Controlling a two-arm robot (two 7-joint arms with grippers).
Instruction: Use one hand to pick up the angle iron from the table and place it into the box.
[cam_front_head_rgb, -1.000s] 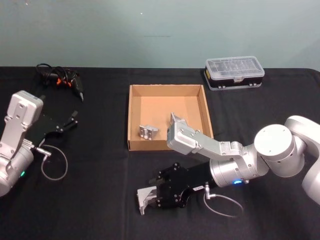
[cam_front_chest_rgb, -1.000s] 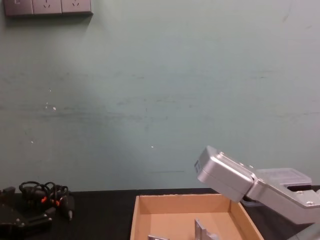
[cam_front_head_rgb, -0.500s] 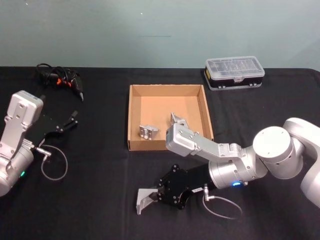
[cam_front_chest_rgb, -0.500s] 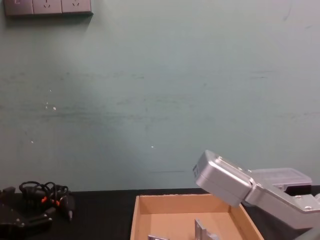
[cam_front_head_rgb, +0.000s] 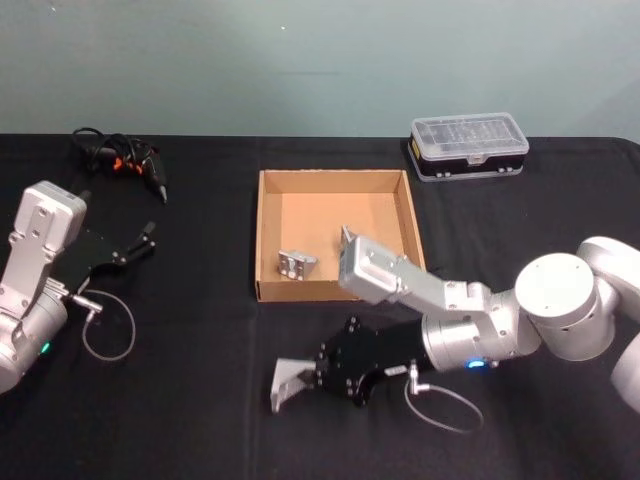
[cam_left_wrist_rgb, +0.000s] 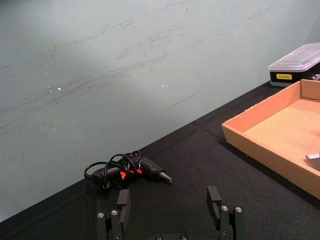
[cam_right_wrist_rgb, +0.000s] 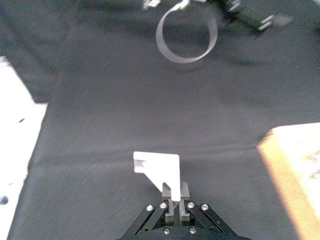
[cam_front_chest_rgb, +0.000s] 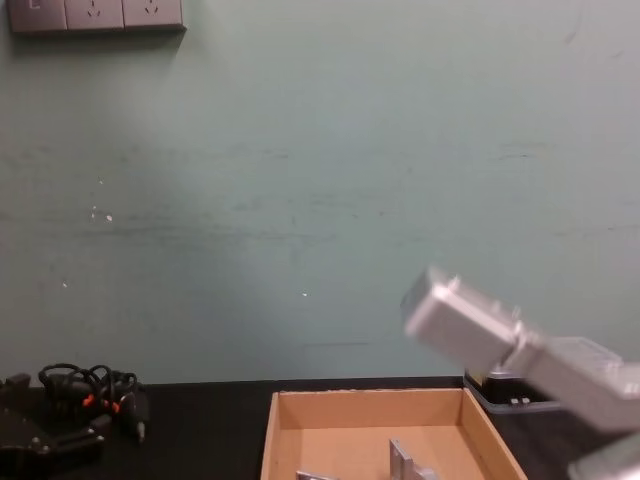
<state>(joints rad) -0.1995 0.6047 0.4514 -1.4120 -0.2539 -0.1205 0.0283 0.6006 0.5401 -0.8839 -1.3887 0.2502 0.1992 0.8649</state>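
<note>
The table (cam_front_head_rgb: 200, 400) was a flat matte black surface that filled the lower two thirds of the head view. At its centre sat the box (cam_front_head_rgb: 266, 235), a shallow tan cardboard tray with low walls and a square floor. Two small bright metal brackets lay inside it, one (cam_front_head_rgb: 296, 263) near the lower left of the floor and another (cam_front_head_rgb: 347, 238) just right of it, partly behind the silver arm.

The right gripper (cam_front_head_rgb: 318, 378), black-fingered on a boxy silver-grey arm with a large rounded joint, sat below the box in the lower centre of the head view. It was clenched on the angle iron (cam_front_head_rgb: 288, 385), a pale, smooth, flat-faced piece of bent metal. In the right wrist view the angle iron (cam_right_wrist_rgb: 162, 169) stood as a white plate with one cut corner, its narrow stem pinched between the two black fingers (cam_right_wrist_rgb: 171, 205) at the bottom centre of the frame. In the head view it projected to the left of the fingertips, outside the box and below its front wall.

The left gripper (cam_left_wrist_rgb: 167, 220) rested at the left edge of the head view, its two black fingers spread apart with nothing between them. A tangle of black cables (cam_front_head_rgb: 120, 158) with orange marks lay at the upper left. A clear-lidded plastic case (cam_front_head_rgb: 468, 145) with a black base stood at the upper right, apart from the box.
</note>
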